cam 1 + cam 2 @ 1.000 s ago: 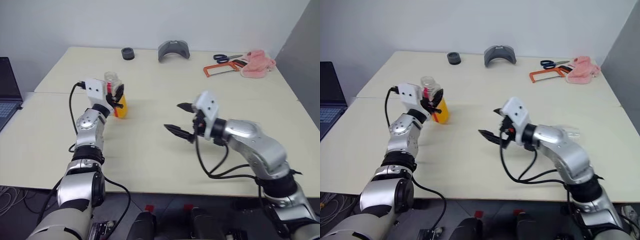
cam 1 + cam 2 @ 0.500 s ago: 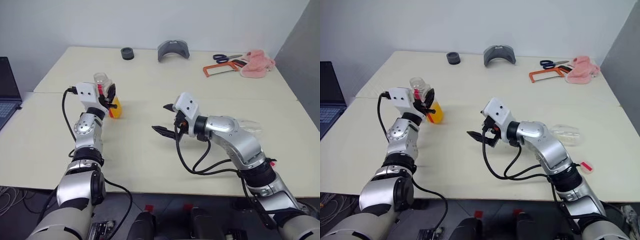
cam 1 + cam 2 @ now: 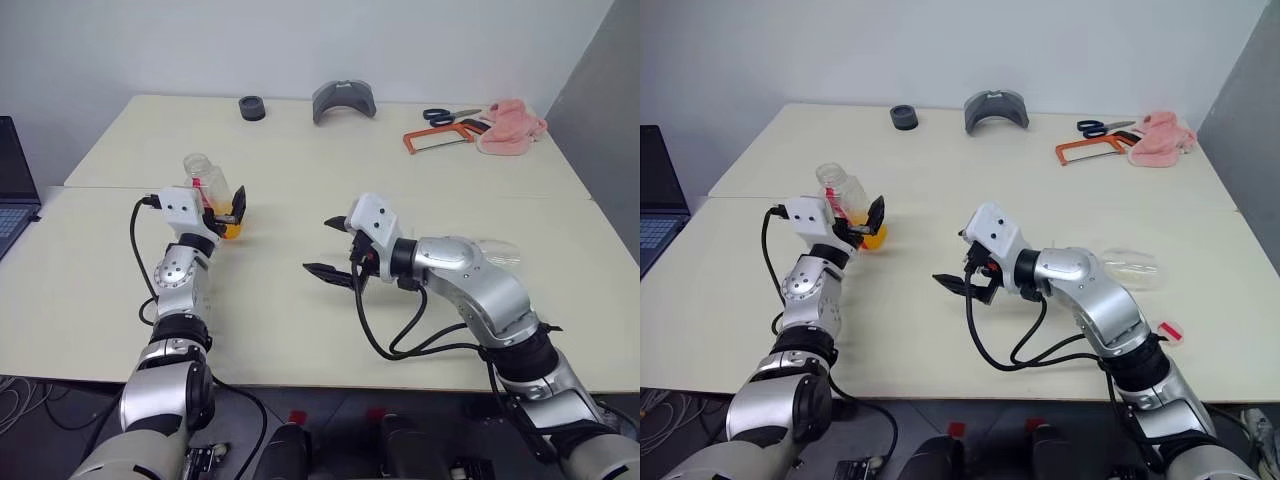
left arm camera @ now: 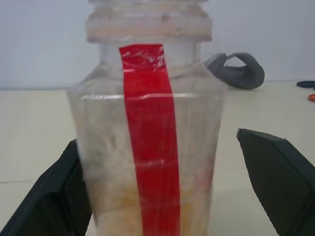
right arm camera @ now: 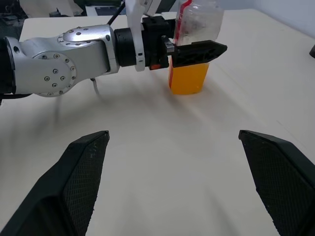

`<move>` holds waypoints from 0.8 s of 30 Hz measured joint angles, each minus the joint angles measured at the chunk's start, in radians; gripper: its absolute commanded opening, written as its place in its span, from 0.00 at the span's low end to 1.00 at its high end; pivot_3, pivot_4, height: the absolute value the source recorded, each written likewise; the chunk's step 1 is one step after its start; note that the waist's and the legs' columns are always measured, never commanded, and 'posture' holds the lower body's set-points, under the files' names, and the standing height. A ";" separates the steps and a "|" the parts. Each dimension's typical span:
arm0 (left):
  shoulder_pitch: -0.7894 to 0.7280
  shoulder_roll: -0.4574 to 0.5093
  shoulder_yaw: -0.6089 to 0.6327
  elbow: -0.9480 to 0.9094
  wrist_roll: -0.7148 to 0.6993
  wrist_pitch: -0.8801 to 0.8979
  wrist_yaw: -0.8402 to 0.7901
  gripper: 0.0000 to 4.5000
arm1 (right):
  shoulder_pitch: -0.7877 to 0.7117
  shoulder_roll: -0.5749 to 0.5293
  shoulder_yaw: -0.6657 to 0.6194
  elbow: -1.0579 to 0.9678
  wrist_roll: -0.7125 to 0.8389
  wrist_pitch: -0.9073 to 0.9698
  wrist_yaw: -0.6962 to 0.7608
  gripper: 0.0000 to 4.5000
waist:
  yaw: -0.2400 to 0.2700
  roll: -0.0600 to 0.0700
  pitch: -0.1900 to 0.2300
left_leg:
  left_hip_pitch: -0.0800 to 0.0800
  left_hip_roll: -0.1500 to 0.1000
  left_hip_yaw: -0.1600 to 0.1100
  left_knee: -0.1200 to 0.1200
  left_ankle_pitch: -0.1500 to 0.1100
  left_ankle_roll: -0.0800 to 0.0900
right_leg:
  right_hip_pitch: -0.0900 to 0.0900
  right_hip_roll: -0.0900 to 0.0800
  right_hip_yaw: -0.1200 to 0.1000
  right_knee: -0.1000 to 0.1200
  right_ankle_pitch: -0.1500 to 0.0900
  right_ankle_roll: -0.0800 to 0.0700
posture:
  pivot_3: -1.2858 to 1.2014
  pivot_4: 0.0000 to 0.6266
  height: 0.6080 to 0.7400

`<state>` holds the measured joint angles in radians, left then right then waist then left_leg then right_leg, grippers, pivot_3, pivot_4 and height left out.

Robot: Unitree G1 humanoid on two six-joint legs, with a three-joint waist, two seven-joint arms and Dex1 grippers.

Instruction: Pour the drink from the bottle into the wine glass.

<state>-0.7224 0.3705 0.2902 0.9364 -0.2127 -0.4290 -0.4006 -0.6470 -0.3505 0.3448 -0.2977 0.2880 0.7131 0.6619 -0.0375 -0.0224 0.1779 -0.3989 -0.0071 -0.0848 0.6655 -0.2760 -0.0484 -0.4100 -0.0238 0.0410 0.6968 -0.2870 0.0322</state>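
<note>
- The left gripper point(image 4: 162, 196) has its jaws released, one finger point(image 4: 49, 196) against the bottle's side, the other point(image 4: 280, 182) standing clear of it.
- The bottle point(image 3: 210, 190) stands upright on the bench point(image 3: 300, 290) between those jaws, orange drink point(image 5: 188, 77) in its lower part, its neck uncapped.
- The right gripper point(image 3: 330, 248) hangs over mid-bench with its jaws spread, holding nothing, well apart from the bottle.
- The wine glass point(image 3: 1130, 268) lies on its side at the right, behind the right forearm.
</note>
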 measured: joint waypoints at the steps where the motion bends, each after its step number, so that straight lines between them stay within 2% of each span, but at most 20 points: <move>1: 0.017 0.000 0.000 -0.015 0.001 0.011 0.009 0.99 | 0.011 -0.001 0.000 -0.008 0.003 0.007 0.002 1.00 | 0.000 0.000 0.000 | 0.000 0.000 0.000 0.000 0.000 0.000 | 0.000 0.000 0.000 0.000 0.000 0.000 | 0.52 0.24 1.00; 8: 0.127 0.008 -0.010 -0.142 0.011 0.101 0.048 0.99 | 0.075 -0.027 -0.014 -0.058 0.012 0.054 0.006 1.00 | 0.000 0.000 0.000 | 0.000 0.000 0.000 0.000 0.000 0.001 | 0.000 0.000 0.000 0.000 0.000 0.000 | 0.52 0.24 1.00; 14: 0.217 0.007 -0.024 -0.294 0.010 0.184 0.044 0.99 | 0.140 -0.035 -0.079 -0.128 0.055 0.126 -0.020 1.00 | 0.001 -0.001 0.000 | 0.000 0.001 0.000 0.000 -0.001 0.001 | 0.000 0.000 0.000 0.000 0.000 0.000 | 0.52 0.24 1.00; 20: 0.416 0.008 -0.028 -0.528 -0.026 0.300 0.003 0.99 | 0.318 -0.063 -0.192 -0.293 0.144 0.240 -0.073 1.00 | 0.001 -0.001 -0.001 | 0.000 0.002 0.000 -0.001 -0.001 0.002 | 0.001 -0.001 0.001 0.000 0.000 0.000 | 0.52 0.24 1.00; 24: 0.532 0.003 -0.042 -0.681 -0.062 0.347 -0.045 0.99 | 0.448 -0.029 -0.306 -0.423 0.237 0.305 -0.132 1.00 | 0.006 -0.001 -0.002 | 0.002 0.002 -0.001 -0.001 -0.001 0.002 | 0.004 0.000 0.000 -0.001 0.000 0.000 | 0.52 0.24 1.00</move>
<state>-0.1908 0.3730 0.2478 0.2550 -0.2748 -0.0824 -0.4455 -0.1987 -0.3798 0.0386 -0.7212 0.5251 1.0180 0.5298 -0.0318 -0.0237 0.1762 -0.3967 -0.0049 -0.0862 0.6647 -0.2770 -0.0467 -0.4056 -0.0243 0.0410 0.6956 -0.2871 0.0322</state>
